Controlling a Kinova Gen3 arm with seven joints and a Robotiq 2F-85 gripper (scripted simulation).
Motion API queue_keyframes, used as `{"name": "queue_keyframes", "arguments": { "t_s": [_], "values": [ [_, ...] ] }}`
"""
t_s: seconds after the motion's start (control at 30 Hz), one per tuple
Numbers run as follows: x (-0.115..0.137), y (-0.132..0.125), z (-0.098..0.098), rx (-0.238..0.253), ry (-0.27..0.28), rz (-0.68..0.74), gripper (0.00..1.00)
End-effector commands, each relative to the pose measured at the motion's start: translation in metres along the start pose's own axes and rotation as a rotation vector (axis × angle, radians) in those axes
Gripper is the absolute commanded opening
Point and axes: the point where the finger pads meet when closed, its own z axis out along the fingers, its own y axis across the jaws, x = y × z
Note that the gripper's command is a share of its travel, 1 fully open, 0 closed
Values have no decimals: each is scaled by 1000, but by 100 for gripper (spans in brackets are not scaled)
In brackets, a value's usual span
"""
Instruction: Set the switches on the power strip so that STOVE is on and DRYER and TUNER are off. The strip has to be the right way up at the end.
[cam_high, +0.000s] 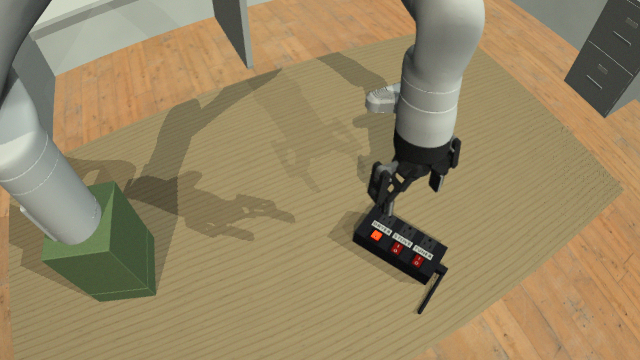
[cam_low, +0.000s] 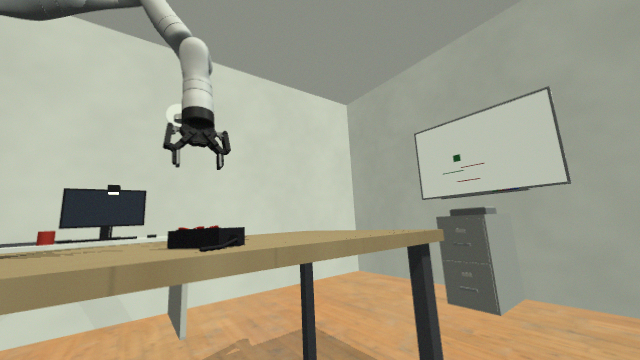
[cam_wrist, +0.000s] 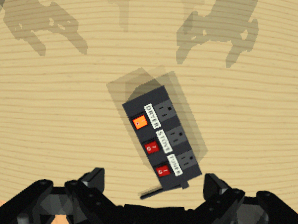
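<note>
Labels on the power strip (cam_high: 400, 244) too small to read from the top view; switches barely visible in exterior view; tool (cam_wrist: 149, 219) fingertips visible in wrist view.

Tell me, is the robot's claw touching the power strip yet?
Apart. The exterior view shows it plainly: the gripper hangs high above the power strip, which lies on the table, with bare wall showing between them. Its jaws stand wide open, holding nothing.

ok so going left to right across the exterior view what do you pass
red cup → monitor → gripper, open, high above the table → power strip → whiteboard → filing cabinet
</note>
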Motion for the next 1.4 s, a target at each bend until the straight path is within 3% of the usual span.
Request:
{"name": "queue_keyframes", "arguments": {
  "t_s": [0.0,0.17,0.23,0.53,1.37],
  "values": [
    [-19,-11,30,31,19,149,100],
    [-31,-14,55,34,54,417,100],
    [-31,-14,55,34,54,417,100],
    [-44,-16,79,38,82,674,100],
    [-46,-17,82,39,86,705,100]
  ]
}}
